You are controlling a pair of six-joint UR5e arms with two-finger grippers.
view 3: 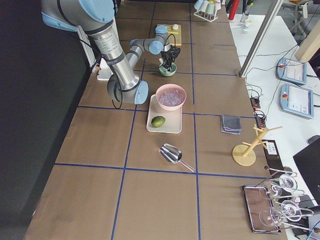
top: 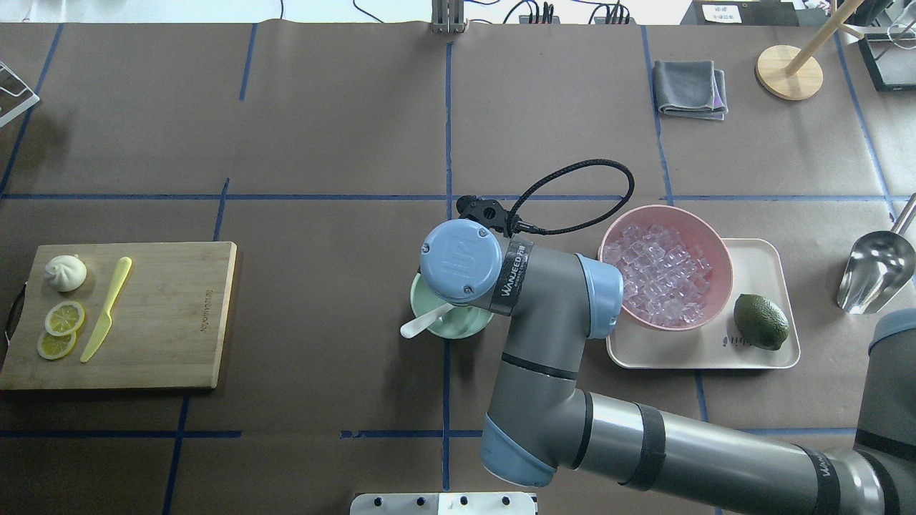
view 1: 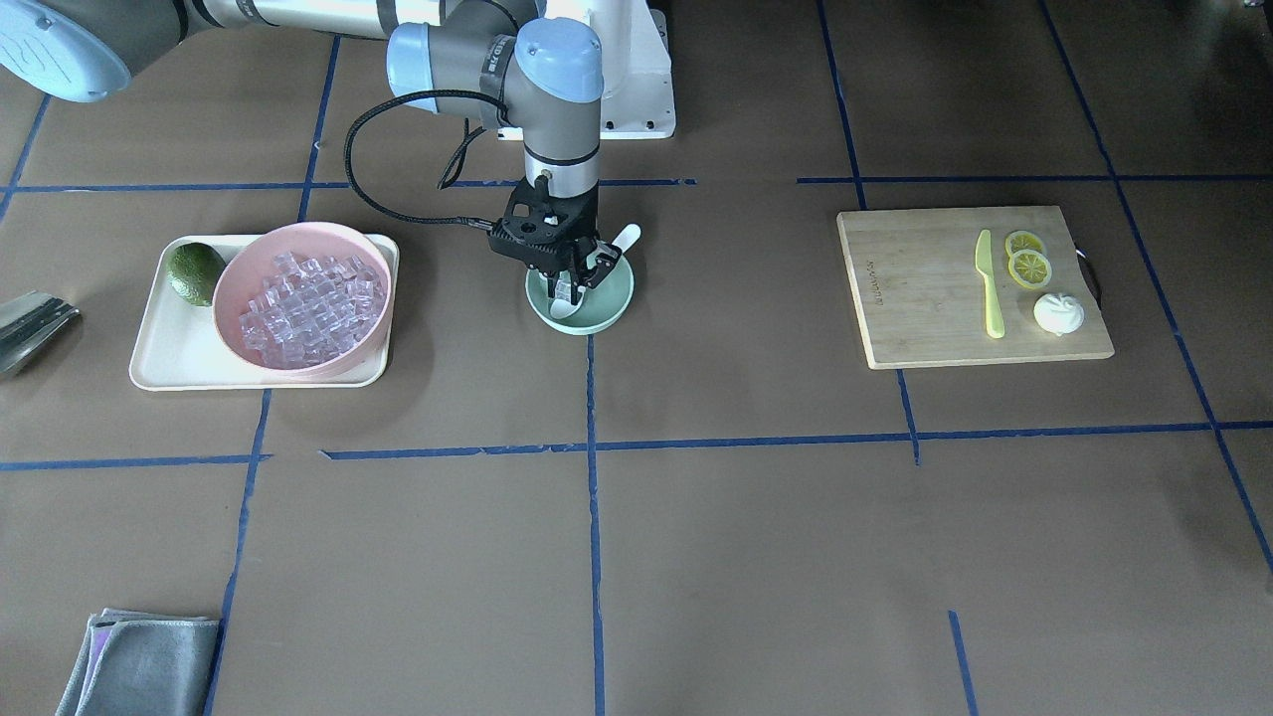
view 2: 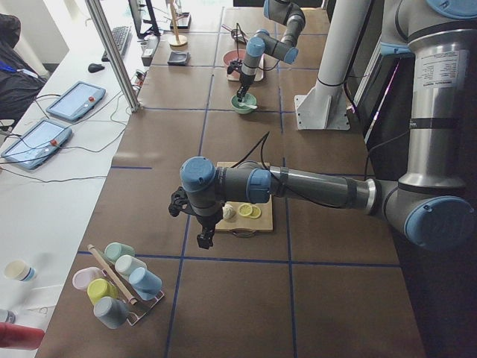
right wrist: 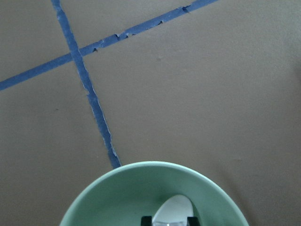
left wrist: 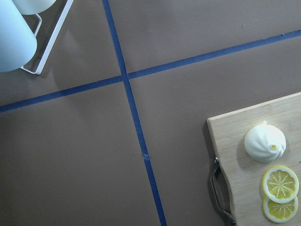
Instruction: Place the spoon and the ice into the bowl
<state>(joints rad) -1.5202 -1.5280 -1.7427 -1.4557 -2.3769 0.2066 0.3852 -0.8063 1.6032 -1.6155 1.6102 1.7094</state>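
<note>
Mint-green bowl (view 1: 582,328): middle of the desk (view 1: 696,547), midway between its two ends.
White spoon (top: 422,325): scoop down in the bowl, handle leaning out over the rim.
Ice (view 1: 303,303): heaped in the pink bowl (view 1: 234,268) toward the desk's right end.
My right claw (view 1: 577,288): low over the mint-green bowl, pinched on one clear ice cube (view 1: 564,291).
My left claw (view 2: 203,240): near the desk's left end; I cannot tell how far open it is.

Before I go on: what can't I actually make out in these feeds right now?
- Mint-green bowl contents: mostly covered overhead by the right arm.
</note>
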